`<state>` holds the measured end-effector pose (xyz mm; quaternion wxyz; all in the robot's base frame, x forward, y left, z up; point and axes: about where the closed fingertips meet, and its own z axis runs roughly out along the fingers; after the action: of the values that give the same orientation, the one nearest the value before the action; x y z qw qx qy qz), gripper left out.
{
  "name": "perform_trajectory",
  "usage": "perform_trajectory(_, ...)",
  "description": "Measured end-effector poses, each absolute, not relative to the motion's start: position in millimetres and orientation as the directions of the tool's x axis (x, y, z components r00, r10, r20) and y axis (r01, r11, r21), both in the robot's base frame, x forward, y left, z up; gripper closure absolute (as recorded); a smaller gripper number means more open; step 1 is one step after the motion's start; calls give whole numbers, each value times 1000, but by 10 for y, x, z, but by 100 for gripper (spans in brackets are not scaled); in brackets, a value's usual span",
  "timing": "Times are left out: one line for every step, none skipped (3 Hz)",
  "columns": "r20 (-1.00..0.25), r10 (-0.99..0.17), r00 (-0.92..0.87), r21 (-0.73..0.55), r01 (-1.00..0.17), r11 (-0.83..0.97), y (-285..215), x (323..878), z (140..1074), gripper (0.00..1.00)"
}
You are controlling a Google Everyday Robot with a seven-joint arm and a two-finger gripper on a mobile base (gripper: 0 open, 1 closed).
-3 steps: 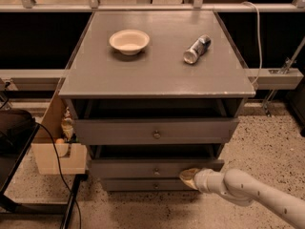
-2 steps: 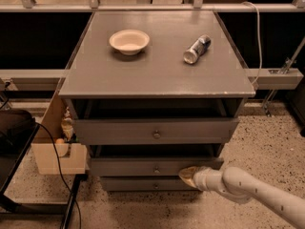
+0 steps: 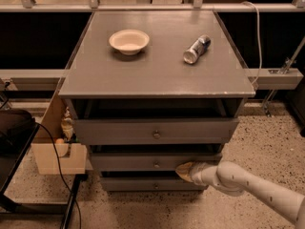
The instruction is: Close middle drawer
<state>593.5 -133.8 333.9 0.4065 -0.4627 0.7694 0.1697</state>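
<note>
The grey cabinet has three drawers. The middle drawer, with a small round knob at its centre, stands slightly out from the cabinet. My gripper comes in from the lower right on a white arm and its tip rests against the right part of the middle drawer's front, just right of the knob. The top drawer is pulled out further, with a dark gap above it. The bottom drawer sits below the gripper.
A cream bowl and a metal can lying on its side rest on the cabinet top. A cardboard box stands at the cabinet's left, with a black cable and a dark stand beside it. Speckled floor lies to the right.
The gripper has stayed against the middle drawer's front, shifting at most slightly left. The middle drawer has moved slightly further in.
</note>
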Motion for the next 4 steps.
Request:
perform_trajectory(-783, -573, -239, -110, -855, 507, -1311, 5914, 3360, 100)
perform_trajectory(-787, -566, -243, -83, -868, 489, -1270, 5844, 3406, 100)
perform_trajectory(-782, -561, -273, -17, -889, 457, -1234, 5605, 3465, 100)
perform_trajectory(-769, -550, -327, 67, -896, 439, -1277, 5310, 3516, 100)
